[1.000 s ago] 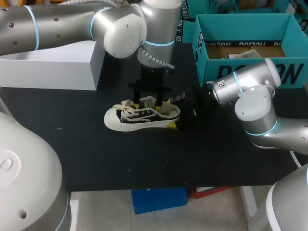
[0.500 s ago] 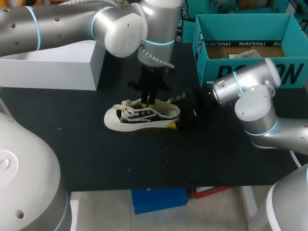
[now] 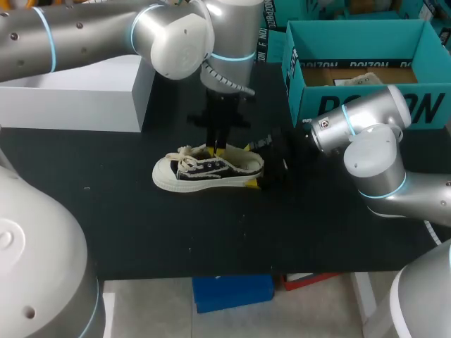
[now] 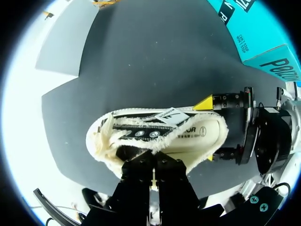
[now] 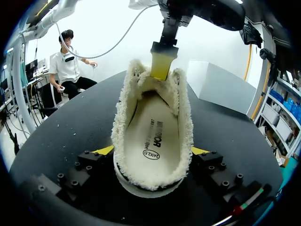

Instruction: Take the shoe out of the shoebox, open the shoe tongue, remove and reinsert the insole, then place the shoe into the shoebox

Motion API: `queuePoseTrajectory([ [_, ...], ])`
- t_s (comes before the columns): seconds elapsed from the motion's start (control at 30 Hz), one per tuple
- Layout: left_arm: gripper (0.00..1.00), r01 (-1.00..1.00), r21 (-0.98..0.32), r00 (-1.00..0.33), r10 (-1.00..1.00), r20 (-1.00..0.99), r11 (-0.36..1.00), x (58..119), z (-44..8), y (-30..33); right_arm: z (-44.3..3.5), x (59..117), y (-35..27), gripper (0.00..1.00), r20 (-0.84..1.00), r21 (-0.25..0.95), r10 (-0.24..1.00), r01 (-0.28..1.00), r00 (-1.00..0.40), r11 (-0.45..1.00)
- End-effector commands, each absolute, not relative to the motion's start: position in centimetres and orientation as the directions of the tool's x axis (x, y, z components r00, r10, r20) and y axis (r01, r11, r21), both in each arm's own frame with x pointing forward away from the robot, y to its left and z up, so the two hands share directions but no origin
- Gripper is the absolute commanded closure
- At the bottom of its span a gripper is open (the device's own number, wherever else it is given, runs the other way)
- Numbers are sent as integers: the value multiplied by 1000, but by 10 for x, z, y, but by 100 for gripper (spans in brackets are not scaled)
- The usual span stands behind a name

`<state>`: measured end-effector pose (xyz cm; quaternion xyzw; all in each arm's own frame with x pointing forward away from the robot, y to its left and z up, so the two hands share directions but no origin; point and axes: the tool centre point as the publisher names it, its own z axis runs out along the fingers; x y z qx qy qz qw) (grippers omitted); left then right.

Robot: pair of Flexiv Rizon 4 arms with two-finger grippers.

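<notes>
A black low-top shoe [image 3: 204, 173] with a cream sole and frayed cream edging lies on the black table, toe to the left. My right gripper [image 3: 248, 167] holds its heel from the right, a yellow tip against each side of the sole [image 5: 152, 151]. My left gripper [image 3: 218, 147] comes down from above and is shut on the tongue at the throat of the shoe [image 5: 161, 65]. The cream insole [image 5: 153, 136] lies inside the shoe [image 4: 188, 136]. The teal shoebox [image 3: 299, 105] stands open at the back right.
A white box [image 3: 77, 95] sits at the back left of the table. The shoebox's corner [image 4: 263, 52] is just beyond the shoe's heel end. The table's front edge [image 3: 211, 274] runs below the shoe, with bare black surface between.
My left gripper's fingers, open around the tongue a second ago, have closed on it. The shoe and my right arm have stayed in place.
</notes>
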<state>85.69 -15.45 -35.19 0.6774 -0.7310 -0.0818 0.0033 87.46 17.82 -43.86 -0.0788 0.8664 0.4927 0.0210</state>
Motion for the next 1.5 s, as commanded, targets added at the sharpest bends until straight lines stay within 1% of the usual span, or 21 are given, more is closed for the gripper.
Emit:
queuePoseTrajectory([
  [0.03,100,-992,105,-85,-991,-105,74,854,-339,-153,-444,876,183,100,-113,849,-115,-157,-987,504],
  [0.4,100,-995,76,-73,-993,-90,66,850,-327,-139,-444,876,183,100,-113,849,-115,-157,-987,504],
  [0.83,100,-999,39,-31,-999,-44,29,838,-322,-104,-444,876,183,100,-113,849,-115,-157,-987,504],
  [1.5,100,-1000,-2,31,-999,31,-31,835,-330,-68,-444,876,183,100,-113,849,-115,-157,-987,504],
])
